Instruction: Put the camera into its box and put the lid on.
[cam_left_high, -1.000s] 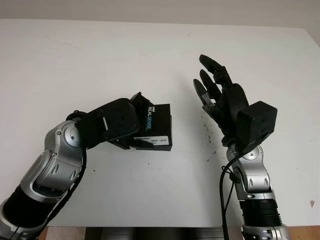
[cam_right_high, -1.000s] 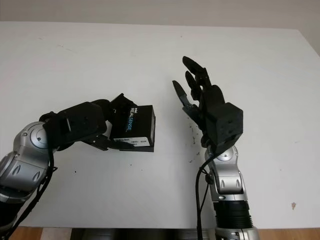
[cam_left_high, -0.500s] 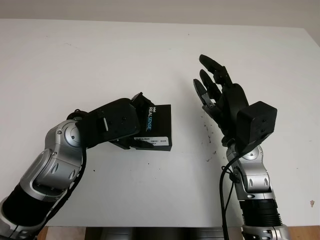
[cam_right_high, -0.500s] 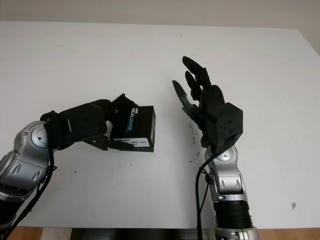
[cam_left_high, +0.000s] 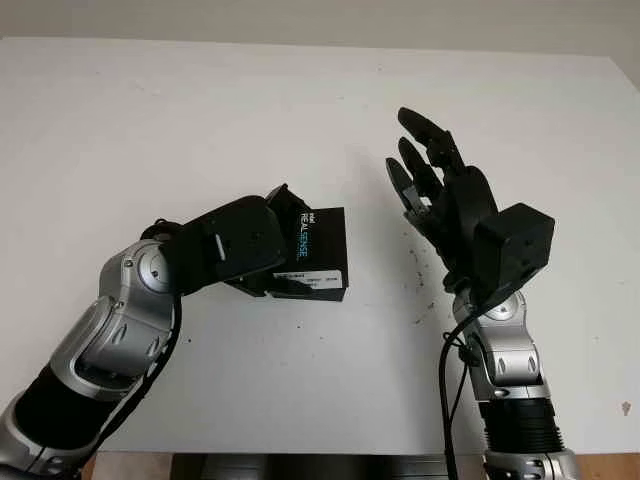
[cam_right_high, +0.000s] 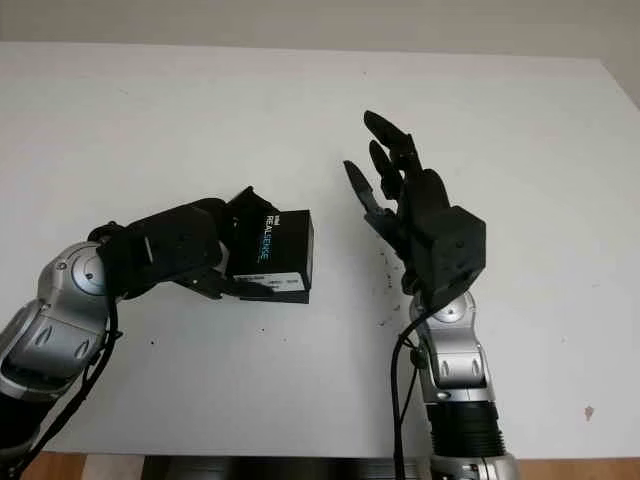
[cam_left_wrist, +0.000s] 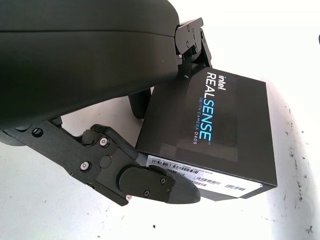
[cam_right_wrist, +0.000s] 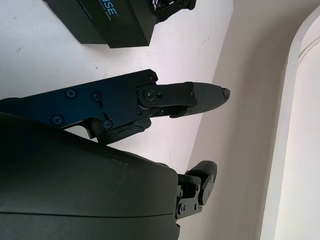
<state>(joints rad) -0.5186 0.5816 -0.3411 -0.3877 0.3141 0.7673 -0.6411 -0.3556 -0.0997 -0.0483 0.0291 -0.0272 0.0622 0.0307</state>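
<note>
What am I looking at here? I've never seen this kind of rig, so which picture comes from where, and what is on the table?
This is a humanoid robot with two arms, each ending in a black three-finger hand. The two wide pictures come from a stereo camera on its head, looking down at a white table; they show one scene from spots slightly apart. The two close pictures come from cameras at the wrists, so each shows that arm's own hand up close and tilted.

The left hand grips a black box printed "RealSense", with its lid on; the left wrist view shows the fingers around the box. I cannot tell whether the box touches the table. The right hand is open, raised to the right of the box and holding nothing.
</note>
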